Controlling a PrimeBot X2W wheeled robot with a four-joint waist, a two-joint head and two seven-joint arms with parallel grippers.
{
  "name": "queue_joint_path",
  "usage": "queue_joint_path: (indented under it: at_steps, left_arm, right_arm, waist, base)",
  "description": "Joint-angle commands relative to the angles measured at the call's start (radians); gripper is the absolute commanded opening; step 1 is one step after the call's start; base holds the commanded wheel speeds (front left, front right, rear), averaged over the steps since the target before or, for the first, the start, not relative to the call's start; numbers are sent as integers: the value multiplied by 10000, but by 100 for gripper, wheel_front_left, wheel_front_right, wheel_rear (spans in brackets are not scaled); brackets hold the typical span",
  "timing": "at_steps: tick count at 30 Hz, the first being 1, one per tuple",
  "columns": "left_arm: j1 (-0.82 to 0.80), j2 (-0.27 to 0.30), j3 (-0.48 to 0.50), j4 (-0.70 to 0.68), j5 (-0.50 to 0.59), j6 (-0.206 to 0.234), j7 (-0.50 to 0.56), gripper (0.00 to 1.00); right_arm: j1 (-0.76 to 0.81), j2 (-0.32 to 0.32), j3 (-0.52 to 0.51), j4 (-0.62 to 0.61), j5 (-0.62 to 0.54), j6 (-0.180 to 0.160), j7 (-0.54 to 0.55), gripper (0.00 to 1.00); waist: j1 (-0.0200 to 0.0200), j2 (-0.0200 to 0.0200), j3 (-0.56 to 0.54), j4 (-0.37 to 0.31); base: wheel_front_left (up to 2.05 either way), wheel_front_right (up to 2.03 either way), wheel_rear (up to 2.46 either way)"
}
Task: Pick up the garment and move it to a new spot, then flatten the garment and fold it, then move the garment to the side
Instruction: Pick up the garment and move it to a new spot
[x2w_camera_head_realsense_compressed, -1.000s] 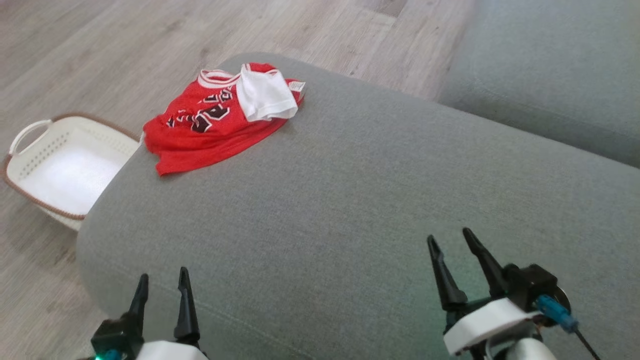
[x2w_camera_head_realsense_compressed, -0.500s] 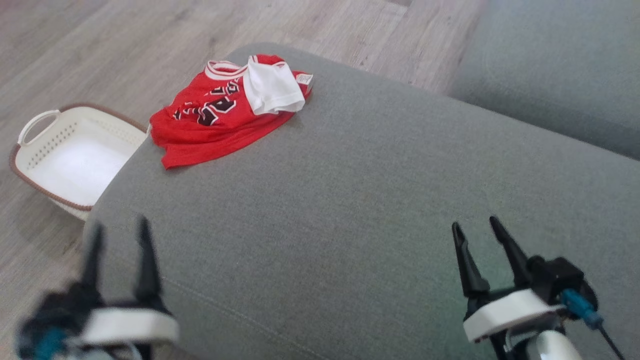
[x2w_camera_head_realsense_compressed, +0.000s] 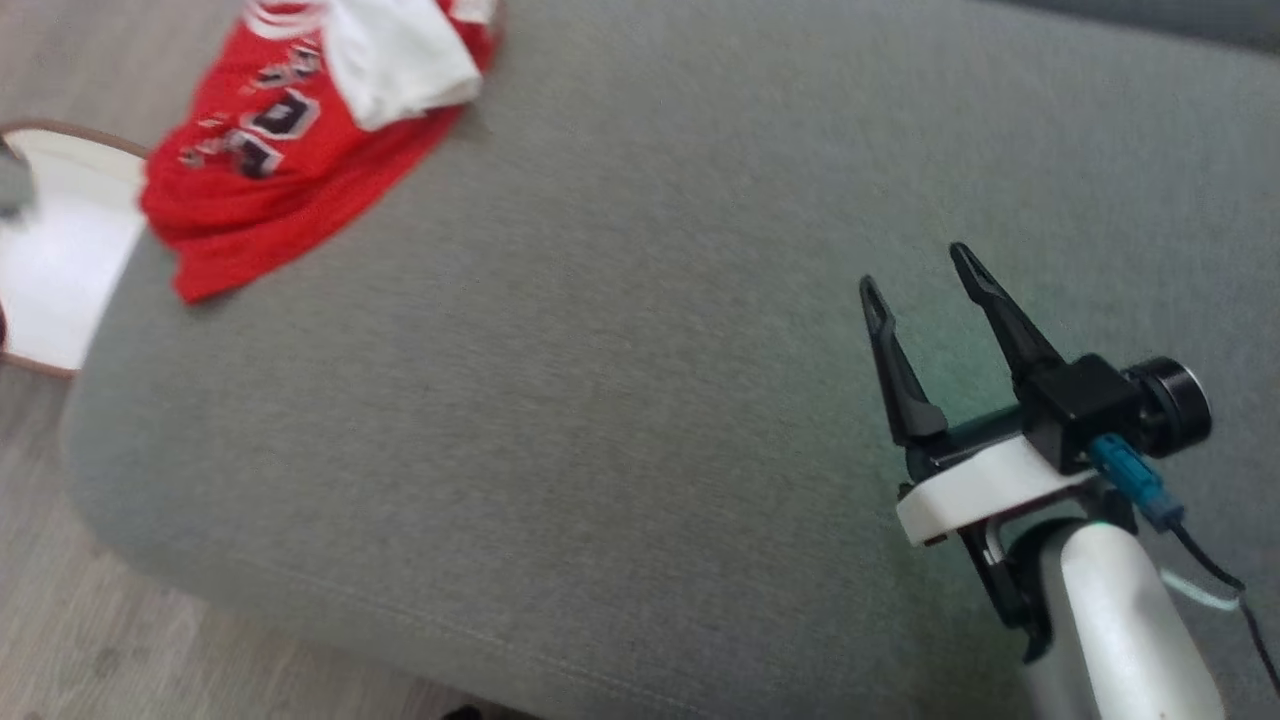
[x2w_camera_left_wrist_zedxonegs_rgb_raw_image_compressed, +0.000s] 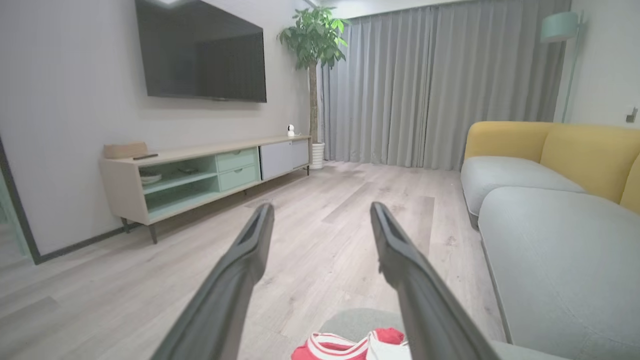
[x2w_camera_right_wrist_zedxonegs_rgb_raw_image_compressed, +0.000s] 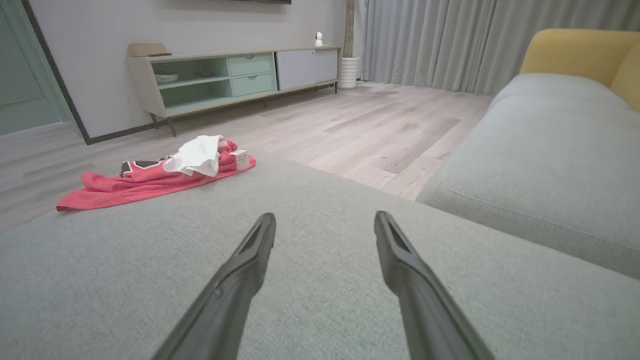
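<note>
The garment (x2w_camera_head_realsense_compressed: 290, 150) is a red jersey with dark lettering and a white piece folded over its top. It lies crumpled at the far left corner of the grey cushion (x2w_camera_head_realsense_compressed: 600, 380). My right gripper (x2w_camera_head_realsense_compressed: 913, 267) hovers open over the cushion's right part, far from the garment, with nothing between its fingers. Its wrist view shows the open right gripper (x2w_camera_right_wrist_zedxonegs_rgb_raw_image_compressed: 324, 216) and the garment (x2w_camera_right_wrist_zedxonegs_rgb_raw_image_compressed: 150, 180) ahead to the left. My left gripper (x2w_camera_left_wrist_zedxonegs_rgb_raw_image_compressed: 321, 207) is open and empty in the air. The garment (x2w_camera_left_wrist_zedxonegs_rgb_raw_image_compressed: 345, 347) peeks in at the bottom edge, between its fingers.
A white basket (x2w_camera_head_realsense_compressed: 60, 250) with a brown rim stands on the wooden floor, left of the cushion beside the garment. A second grey sofa seat (x2w_camera_right_wrist_zedxonegs_rgb_raw_image_compressed: 540, 165) with a yellow back lies to the right. A low TV cabinet (x2w_camera_left_wrist_zedxonegs_rgb_raw_image_compressed: 200, 170) stands against the far wall.
The head camera has swung, so the garment and basket now sit higher and further left in the picture. The left gripper rose up and to the left. Both grippers stay open.
</note>
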Motion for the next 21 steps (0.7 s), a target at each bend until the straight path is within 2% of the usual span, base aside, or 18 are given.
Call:
queue_joint_path:
  at_steps: [1, 5, 10, 17, 21]
  left_arm:
    - [-747, 224, 509, 214, -341, -74, 205, 100]
    - [-2070, -127, 203, 2299, -521, -518, 710, 100]
    - [-2818, -560, -256, 4209, -464, -950, 957, 100]
    - [-3197, -1165, -617, 6078, -804, -1680, 1509, 100]
    - [-3405, -1395, -652, 6787, -880, -1877, 1421, 100]
  right_arm:
    - [-343, -22, 306, -459, -64, 67, 35, 100]
    - [-472, -22, 547, -768, -297, 67, 316, 100]
    - [-496, -22, 434, -1320, -681, 67, 612, 100]
    - [-356, -22, 198, -1807, -851, 67, 723, 100]
    - [-299, -22, 161, -1837, -808, 67, 689, 100]
  waist:
    - [-3, 0, 1163, -1043]
    - [-3, 0, 1835, -1520]
    - [-3, 0, 2683, -1814]
    - [-3, 0, 3430, -1860]
    - [-3, 0, 3555, -1848]
  base:
    - [0, 0, 0]
    - [0, 0, 0]
    - [0, 0, 0]
    - [0, 0, 0]
    - [0, 0, 0]
